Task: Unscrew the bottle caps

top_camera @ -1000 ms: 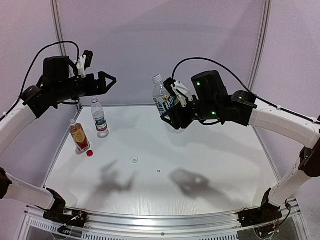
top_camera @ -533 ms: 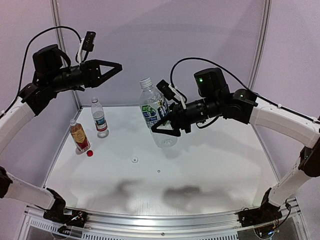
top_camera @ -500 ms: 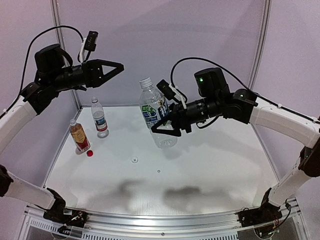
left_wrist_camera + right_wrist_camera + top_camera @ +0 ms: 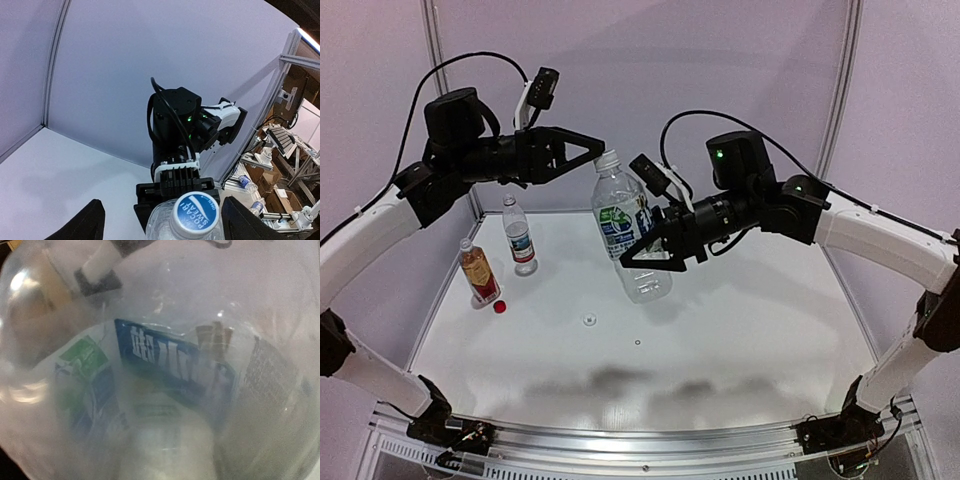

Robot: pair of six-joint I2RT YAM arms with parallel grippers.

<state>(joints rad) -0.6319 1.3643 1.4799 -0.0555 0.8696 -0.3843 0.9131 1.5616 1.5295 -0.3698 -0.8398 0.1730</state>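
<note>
The cap (image 4: pixel 196 212) I am after sits screwed on the neck of the large clear bottle (image 4: pixel 630 240), white with blue print that reads POCARI SWEAT in my left wrist view. The bottle is up in the air over the middle of the table (image 4: pixel 750 330), leaning top-left. My right gripper (image 4: pixel 645 255) is clamped across its lower body. My left gripper (image 4: pixel 594 156) is at the cap with its jaws apart; its fingers (image 4: pixel 91 220) stand either side of the cap, clear of it.

The bottle's label is green and blue. Through the right wrist camera it fills the view: a blue panel with white letters too blurred to read.

At the far left of the table stand a small clear bottle (image 4: pixel 519 238) with a blue-white-red label and an amber bottle (image 4: pixel 478 273), their print too small to read. A red cap (image 4: pixel 500 307) lies just beside the amber one; a whitish cap (image 4: pixel 588 320) lies apart, nearer the middle.

The tabletop is matt white, with soft shadows of the arms. Pale panels wall it in on metal posts. Past them, on the right, I see aluminium frames.
</note>
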